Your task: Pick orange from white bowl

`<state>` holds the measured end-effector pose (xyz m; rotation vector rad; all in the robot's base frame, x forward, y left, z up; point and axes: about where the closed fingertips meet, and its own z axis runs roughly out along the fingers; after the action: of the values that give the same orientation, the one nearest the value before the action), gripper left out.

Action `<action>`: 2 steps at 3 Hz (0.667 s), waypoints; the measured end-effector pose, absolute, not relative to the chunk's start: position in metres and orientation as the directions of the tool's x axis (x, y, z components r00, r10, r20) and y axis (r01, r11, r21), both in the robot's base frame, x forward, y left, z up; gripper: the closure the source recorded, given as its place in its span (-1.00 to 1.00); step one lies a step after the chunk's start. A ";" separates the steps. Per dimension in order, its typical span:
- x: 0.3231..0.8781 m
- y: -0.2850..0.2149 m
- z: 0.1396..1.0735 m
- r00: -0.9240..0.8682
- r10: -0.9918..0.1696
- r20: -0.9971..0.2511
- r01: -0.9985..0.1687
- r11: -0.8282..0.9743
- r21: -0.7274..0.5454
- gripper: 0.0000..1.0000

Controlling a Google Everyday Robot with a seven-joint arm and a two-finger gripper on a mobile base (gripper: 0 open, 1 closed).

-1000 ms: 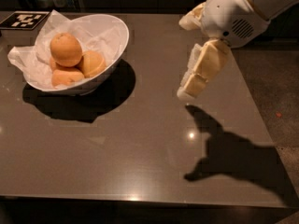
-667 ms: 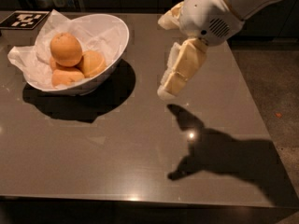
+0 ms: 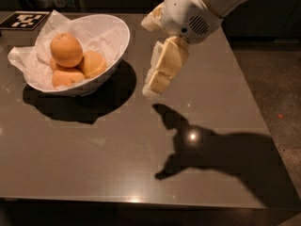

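The orange (image 3: 66, 50) is round and pale orange and sits on top of the pile in the white bowl (image 3: 121, 37), which stands at the table's back left and is lined with crumpled white paper (image 3: 21, 58). Two more oranges (image 3: 94, 64) lie below it, and more may be hidden under them. My gripper (image 3: 149, 56), cream-fingered on a white arm, hangs above the table just right of the bowl, level with its rim. It is open and empty, and its lower finger (image 3: 162, 72) points down and to the left.
The bowl stands on a dark glossy table (image 3: 94, 164). A black-and-white marker tag (image 3: 23, 20) lies behind the bowl at the far left corner. The table's right edge (image 3: 263, 121) drops to a grey floor. The arm's shadow (image 3: 221, 154) falls on the table's front right.
My gripper has moved left across the table toward the bowl, from the right side to just beside the bowl's rim. The bowl and the oranges have not moved.
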<state>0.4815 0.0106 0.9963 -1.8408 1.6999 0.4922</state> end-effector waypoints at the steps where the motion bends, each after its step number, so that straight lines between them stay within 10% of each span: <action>1: 0.492 0.025 0.995 0.113 -0.742 -0.661 -0.983 0.011 -0.181 -1.00; 2: 0.523 0.051 1.005 0.070 -0.709 -0.702 -0.974 0.102 -0.200 -1.00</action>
<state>0.5231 0.0507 1.0051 -1.6649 1.6967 0.4923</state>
